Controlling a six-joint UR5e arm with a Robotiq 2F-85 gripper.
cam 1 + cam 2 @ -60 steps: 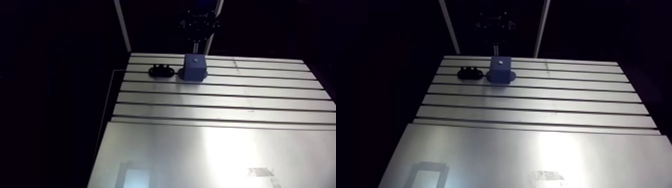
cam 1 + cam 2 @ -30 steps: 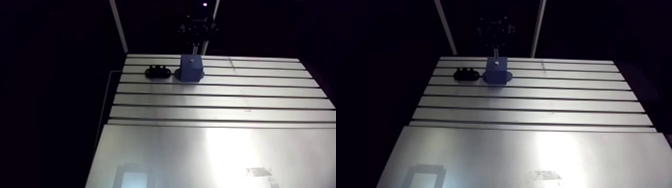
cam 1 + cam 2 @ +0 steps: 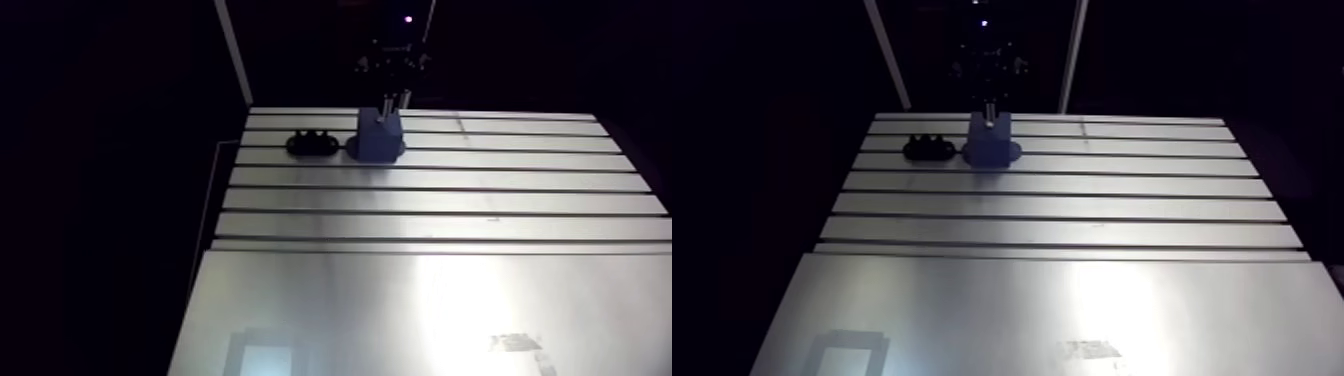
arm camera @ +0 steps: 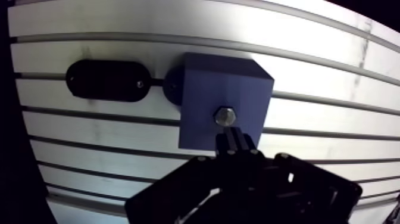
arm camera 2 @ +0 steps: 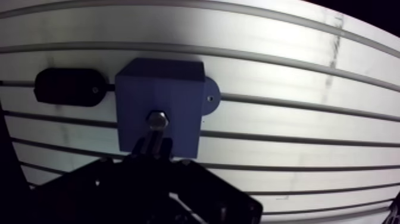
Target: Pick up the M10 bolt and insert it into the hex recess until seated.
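A blue block (image 4: pixel 205 101) stands on the slotted table (image 4: pixel 309 128), and a round flange sticks out at its base. My gripper (image 4: pixel 233 138) is right above the block, not yet shut on the M10 bolt (image 4: pixel 224 115). The bolt's hex head sits at the middle of the block's top face and hides the recess. I cannot tell whether the head touches the block. In the arm view the gripper (image 3: pixel 390 70) hangs over the block (image 3: pixel 378 140) at the table's far edge, with its pale fingers reaching down.
A black oval holder (image 4: pixel 106 80) lies on the table just beside the block, seen also in the arm view (image 3: pixel 312 145). A smooth aluminium plate (image 3: pixel 430 310) covers the near part of the table. Dark slots run across the far half.
The gripper has come down closer onto the block's top. The whole arm view has shifted a little, so the camera has moved; block and holder stay put.
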